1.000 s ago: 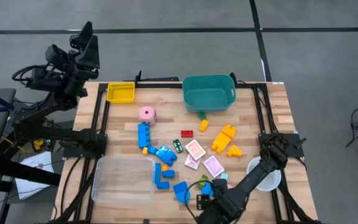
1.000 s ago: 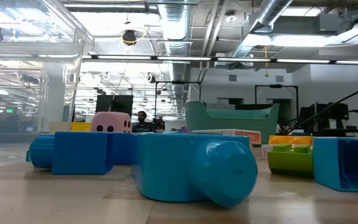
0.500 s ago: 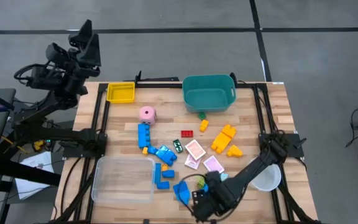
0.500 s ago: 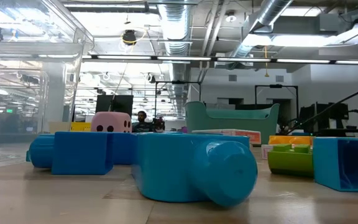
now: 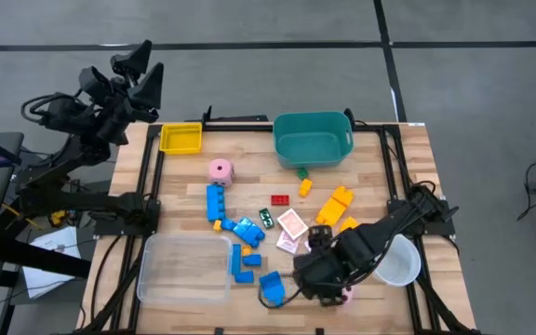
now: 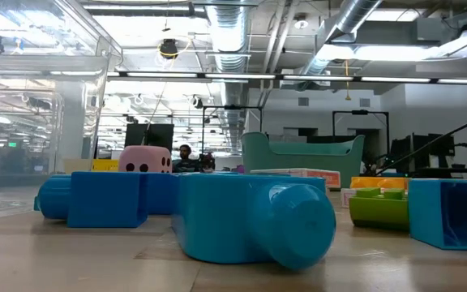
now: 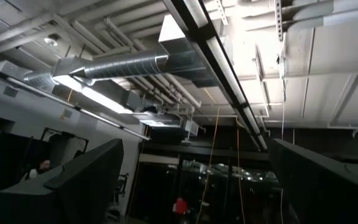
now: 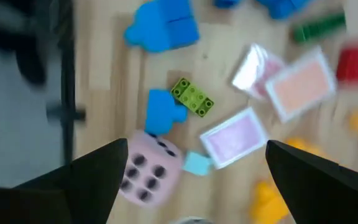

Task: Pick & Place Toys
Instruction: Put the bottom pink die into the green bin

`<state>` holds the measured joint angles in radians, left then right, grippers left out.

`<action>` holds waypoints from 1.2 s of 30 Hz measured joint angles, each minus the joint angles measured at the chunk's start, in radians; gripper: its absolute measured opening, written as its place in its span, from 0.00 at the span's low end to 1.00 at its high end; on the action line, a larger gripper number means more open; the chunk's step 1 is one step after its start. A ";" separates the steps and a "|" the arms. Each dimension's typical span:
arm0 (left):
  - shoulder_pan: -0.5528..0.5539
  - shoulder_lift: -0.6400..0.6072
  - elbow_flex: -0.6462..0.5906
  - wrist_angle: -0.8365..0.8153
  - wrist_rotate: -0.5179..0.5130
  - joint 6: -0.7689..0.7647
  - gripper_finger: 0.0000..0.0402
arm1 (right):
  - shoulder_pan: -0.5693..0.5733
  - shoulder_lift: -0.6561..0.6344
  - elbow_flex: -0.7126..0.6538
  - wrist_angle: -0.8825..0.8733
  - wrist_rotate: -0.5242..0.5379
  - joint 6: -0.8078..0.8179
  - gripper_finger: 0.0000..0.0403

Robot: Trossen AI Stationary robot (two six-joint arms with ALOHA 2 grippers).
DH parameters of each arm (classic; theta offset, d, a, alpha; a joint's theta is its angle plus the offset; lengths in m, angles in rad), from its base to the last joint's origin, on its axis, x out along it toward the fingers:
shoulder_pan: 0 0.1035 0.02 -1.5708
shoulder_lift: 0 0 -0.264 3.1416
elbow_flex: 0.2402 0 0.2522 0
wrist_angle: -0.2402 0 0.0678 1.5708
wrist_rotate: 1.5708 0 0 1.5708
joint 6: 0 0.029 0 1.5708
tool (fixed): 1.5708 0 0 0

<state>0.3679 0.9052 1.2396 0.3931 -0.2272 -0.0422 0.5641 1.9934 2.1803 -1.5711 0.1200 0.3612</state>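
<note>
My right gripper [image 5: 316, 277] is open above the toys near the table's near edge. In its wrist view [image 8: 197, 186] its fingers stand apart over a pink die with dark dots [image 8: 145, 169], a small blue block [image 8: 163, 112], a green block [image 8: 191, 98] and pink-white cards [image 8: 234, 135]. It touches none of them. A second pink die [image 5: 220, 170] rests on the table at the far left. Blue blocks [image 5: 217, 201], yellow-orange blocks [image 5: 335, 207] and a red block [image 5: 280, 199] lie spread over the middle. My left gripper [image 5: 138, 73] is open, raised beyond the table's far left corner.
A teal tub [image 5: 313, 140] stands at the far edge, with a yellow tray [image 5: 180, 139] to its left. A clear tray [image 5: 184, 268] sits at the near left and a white cup [image 5: 400, 265] at the near right. In the low view, large blue blocks [image 6: 250, 219] fill the foreground.
My right gripper has moved from the table's near edge toward the far edge, over the pink die and the cards, and it is still open. My left gripper has turned slightly toward the table's right.
</note>
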 joint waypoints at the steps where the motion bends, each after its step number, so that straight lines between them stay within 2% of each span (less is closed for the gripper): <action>1: 0.000 -0.005 0.000 -0.009 0.000 0.000 0.99 | 0.004 -0.006 0.000 0.000 -0.007 -0.098 0.92; 3: 0.000 -0.012 0.000 -0.022 0.000 0.004 0.99 | 0.006 -0.014 0.000 0.000 -0.008 -0.252 0.92; 6: 0.000 -0.019 0.000 -0.047 0.000 0.015 0.99 | 0.006 -0.013 -0.001 0.001 -0.011 -0.353 0.92; 11: 0.000 -0.022 0.000 -0.112 0.000 0.016 0.99 | 0.042 -0.070 -0.077 -0.001 -0.014 -0.436 0.92; 17: -0.007 -0.014 0.000 -0.141 0.000 0.001 0.99 | 0.126 -0.116 -0.175 0.007 -0.001 -0.449 0.92; 21: -0.037 -0.004 0.000 -0.143 0.003 -0.063 0.99 | 0.197 -0.246 -0.363 0.018 0.088 -0.492 0.92; 27: -0.113 0.036 0.000 -0.136 0.089 -0.160 0.99 | 0.322 -0.407 -0.660 0.270 0.111 -0.491 0.92; 31: -0.179 0.072 -0.001 -0.100 0.100 -0.165 0.99 | 0.376 -0.462 -0.777 0.401 0.130 -0.553 0.92; 36: -0.233 0.118 -0.001 -0.010 0.100 -0.166 0.99 | 0.391 -0.498 -0.871 0.533 0.185 -0.654 0.92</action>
<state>0.1347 1.0228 1.2388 0.3828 -0.1267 -0.2077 0.9547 1.4956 1.3092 -1.0377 0.3047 -0.2930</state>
